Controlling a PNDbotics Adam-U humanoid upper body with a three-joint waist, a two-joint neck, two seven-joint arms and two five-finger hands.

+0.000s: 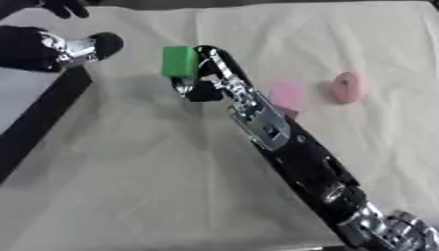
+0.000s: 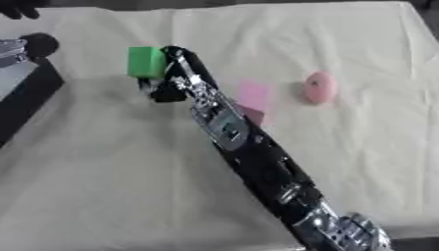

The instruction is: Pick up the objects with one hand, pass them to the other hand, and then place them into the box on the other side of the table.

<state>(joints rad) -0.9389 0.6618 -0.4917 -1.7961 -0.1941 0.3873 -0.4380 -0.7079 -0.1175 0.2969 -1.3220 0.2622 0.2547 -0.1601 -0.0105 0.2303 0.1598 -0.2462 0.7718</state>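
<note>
My right arm reaches from the lower right corner up across the table. Its hand [image 1: 208, 81] is shut on a green block [image 1: 179, 62], held a little above the cloth at the upper middle. My left hand [image 1: 75, 48] comes in at the upper left, a short gap away from the block and not touching it; its fingers are not clear. A pink block [image 1: 287, 94] and a round pink object [image 1: 346, 87] lie on the cloth to the right of the arm.
A cream cloth [image 1: 137, 186] covers the table. A dark-edged box [image 1: 43, 110] with a grey inside sits at the left edge. A dark shape [image 1: 63, 7] shows at the top left corner.
</note>
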